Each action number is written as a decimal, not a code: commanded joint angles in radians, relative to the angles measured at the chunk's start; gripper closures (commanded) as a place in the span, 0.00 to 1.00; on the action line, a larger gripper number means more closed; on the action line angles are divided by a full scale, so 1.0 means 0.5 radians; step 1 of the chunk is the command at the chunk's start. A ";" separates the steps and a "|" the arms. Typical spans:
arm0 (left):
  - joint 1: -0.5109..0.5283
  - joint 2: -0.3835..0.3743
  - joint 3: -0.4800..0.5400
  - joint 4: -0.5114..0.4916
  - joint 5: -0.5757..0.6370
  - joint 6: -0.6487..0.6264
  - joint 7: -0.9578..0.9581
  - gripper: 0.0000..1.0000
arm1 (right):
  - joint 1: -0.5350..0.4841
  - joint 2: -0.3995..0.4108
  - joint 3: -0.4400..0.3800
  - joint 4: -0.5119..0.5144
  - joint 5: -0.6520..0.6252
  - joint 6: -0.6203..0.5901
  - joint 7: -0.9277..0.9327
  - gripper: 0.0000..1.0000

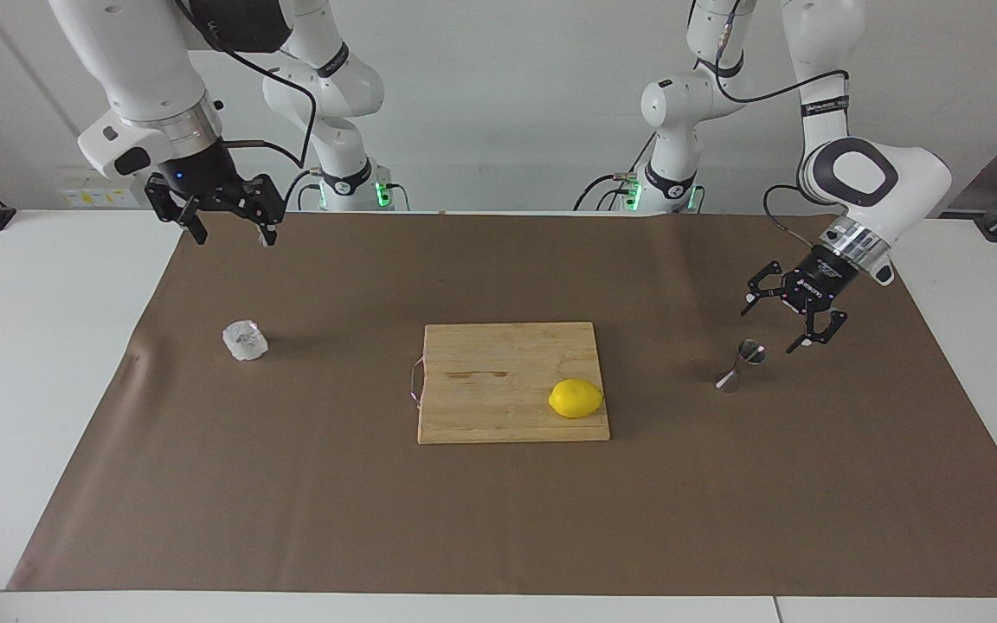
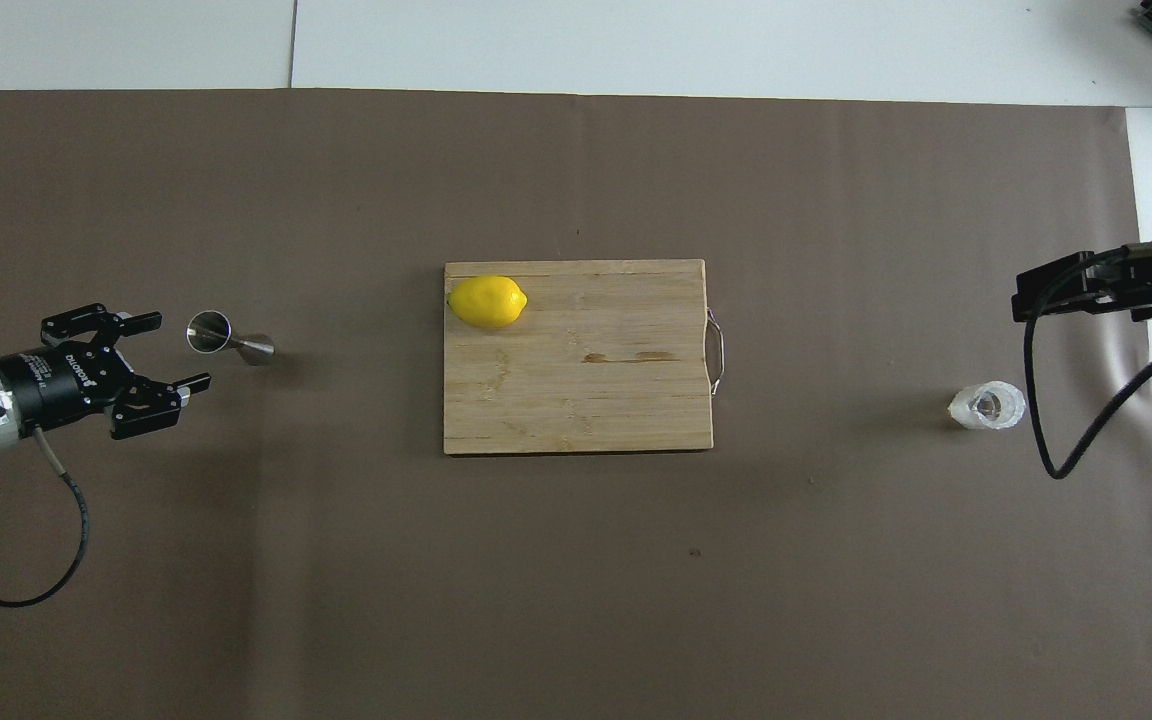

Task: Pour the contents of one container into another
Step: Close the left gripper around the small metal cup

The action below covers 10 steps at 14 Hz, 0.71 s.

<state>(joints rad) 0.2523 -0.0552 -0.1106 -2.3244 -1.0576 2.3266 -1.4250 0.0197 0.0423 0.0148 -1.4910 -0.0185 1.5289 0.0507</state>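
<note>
Fingers on my left gripper [image 1: 791, 314]: spread wide open, holding nothing.
Left gripper spot: up in the air, just beside the steel jigger [image 1: 742, 364], not touching it. My open fingers point toward it.
Fingers on my right gripper [image 1: 230, 218]: open too, with nothing between them.
Right gripper spot: high in the air at the right arm's end of the table, well apart from the clear cup [image 1: 245, 340]. From overhead only its dark tip [image 2: 1076, 287] shows at the edge.
Jigger: small and shiny, like 2 cones joined at a thin middle. It stands on the brown mat [image 1: 291, 484] at the left arm's end of the table. From overhead [image 2: 224, 337] I can see into its round open top.
Cup: small, squat and see-through white. It sits on the mat at the right arm's end of the table, alone. I cannot tell if anything is in it.
Cutting board [image 1: 498, 372]: wooden, flat in the middle of the mat, between the cup and the jigger, well apart from both.
Lemon [image 1: 575, 398]: yellow, 1 only, lying on the board in the corner toward the left arm's end, farther from me.
Table [image 1: 40, 346]: white, showing around the mat.
</note>
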 commanded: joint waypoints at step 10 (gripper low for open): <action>-0.152 0.068 0.013 -0.030 -0.186 0.280 -0.025 0.00 | -0.018 -0.036 0.013 -0.037 0.000 -0.017 0.000 0.00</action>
<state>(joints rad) 0.1995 -0.0236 -0.1125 -2.3364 -1.1273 2.4406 -1.4307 0.0197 0.0423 0.0148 -1.4910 -0.0185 1.5289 0.0507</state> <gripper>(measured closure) 0.000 0.000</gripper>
